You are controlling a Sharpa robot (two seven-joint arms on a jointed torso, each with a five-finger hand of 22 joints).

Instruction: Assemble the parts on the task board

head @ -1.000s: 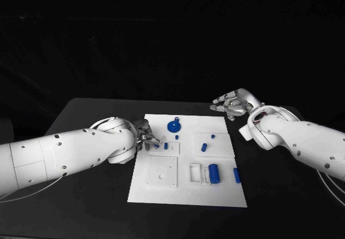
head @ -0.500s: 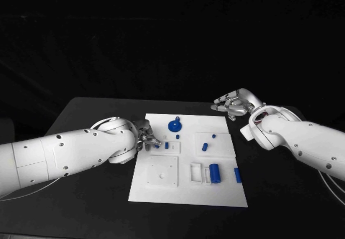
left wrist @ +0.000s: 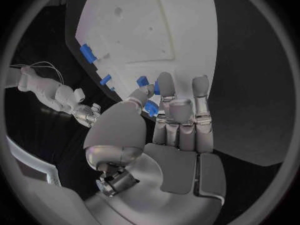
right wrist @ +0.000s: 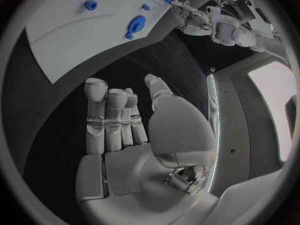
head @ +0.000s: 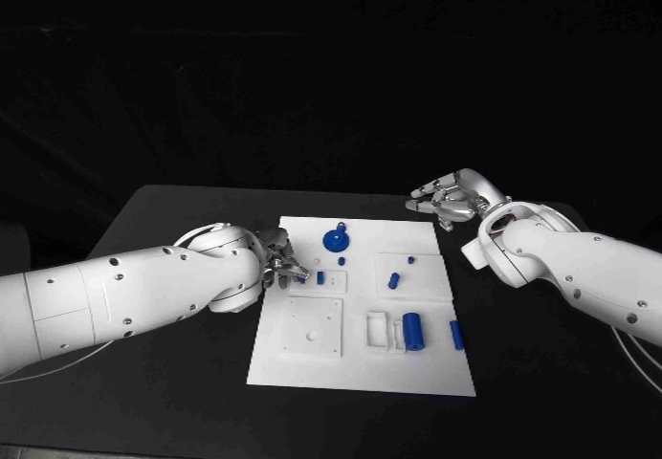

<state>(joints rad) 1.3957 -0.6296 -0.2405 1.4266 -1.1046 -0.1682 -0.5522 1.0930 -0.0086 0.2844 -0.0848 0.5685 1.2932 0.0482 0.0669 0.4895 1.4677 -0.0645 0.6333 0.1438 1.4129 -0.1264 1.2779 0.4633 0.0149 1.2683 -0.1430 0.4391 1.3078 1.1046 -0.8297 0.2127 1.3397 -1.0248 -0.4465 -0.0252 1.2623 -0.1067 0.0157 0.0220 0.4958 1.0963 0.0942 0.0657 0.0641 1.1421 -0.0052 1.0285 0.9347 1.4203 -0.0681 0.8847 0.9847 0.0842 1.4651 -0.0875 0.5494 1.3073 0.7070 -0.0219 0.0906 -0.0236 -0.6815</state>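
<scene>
We can read no text, label, brand, number or sign anywhere: none on the board [head: 362, 368], none on the blue parts [head: 411, 332], none on the arms.

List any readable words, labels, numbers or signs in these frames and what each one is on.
None: no readable text in any view.
The white board, its blue parts, both arms and the black table carry no print, label or number.
</scene>
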